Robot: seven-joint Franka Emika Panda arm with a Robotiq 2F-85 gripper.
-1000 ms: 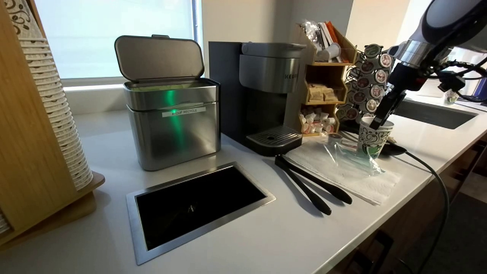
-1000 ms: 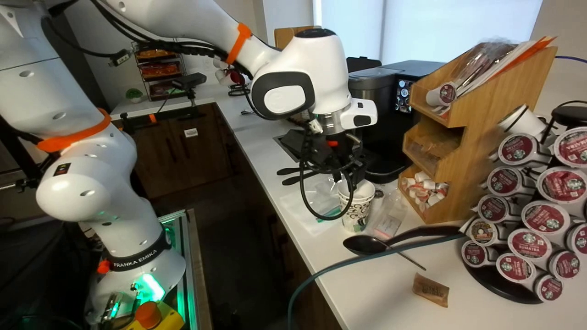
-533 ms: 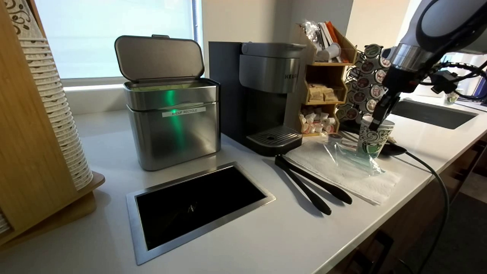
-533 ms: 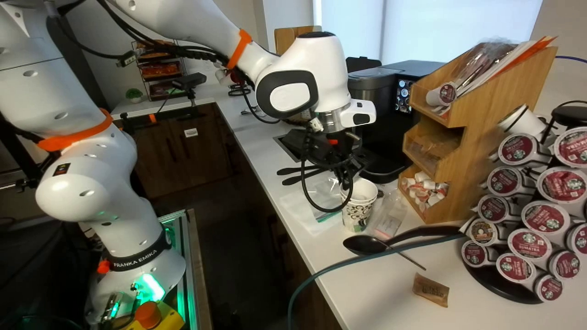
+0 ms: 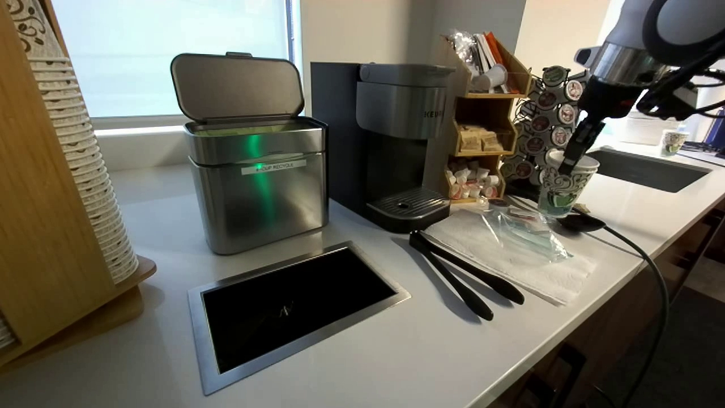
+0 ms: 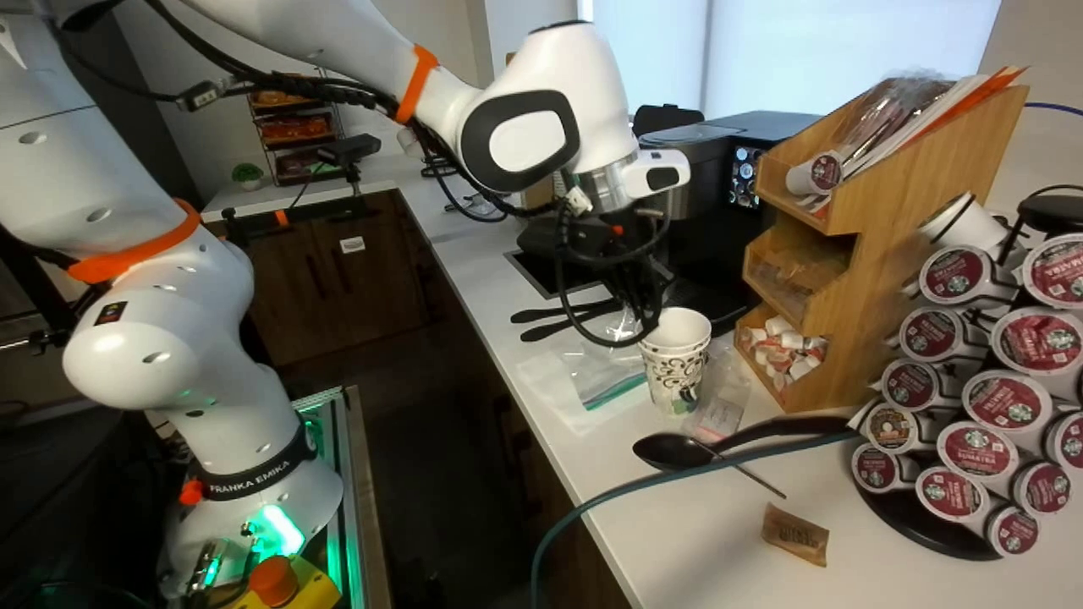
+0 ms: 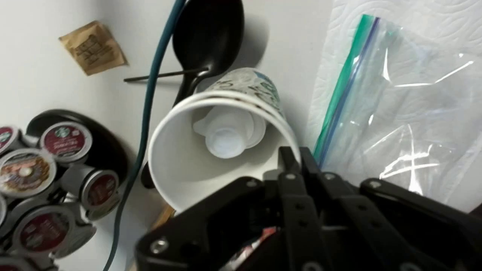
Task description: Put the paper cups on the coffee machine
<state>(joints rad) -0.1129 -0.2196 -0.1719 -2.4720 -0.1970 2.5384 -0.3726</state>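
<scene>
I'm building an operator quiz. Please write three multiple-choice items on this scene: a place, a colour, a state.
1. Where does the coffee machine stand?
A. Between the steel box and wooden rack
B. On the box
C. Inside the rack

2. What colour is the spoon?
A. Red
B. Black
C. White

3. The tool is:
A. open and empty
B. closed on the spoon
C. closed on the paper cups

1: A, both flank it in an exterior view.
2: B, the wrist view shows it.
3: C, their rim is between its jaws in the wrist view.
</scene>
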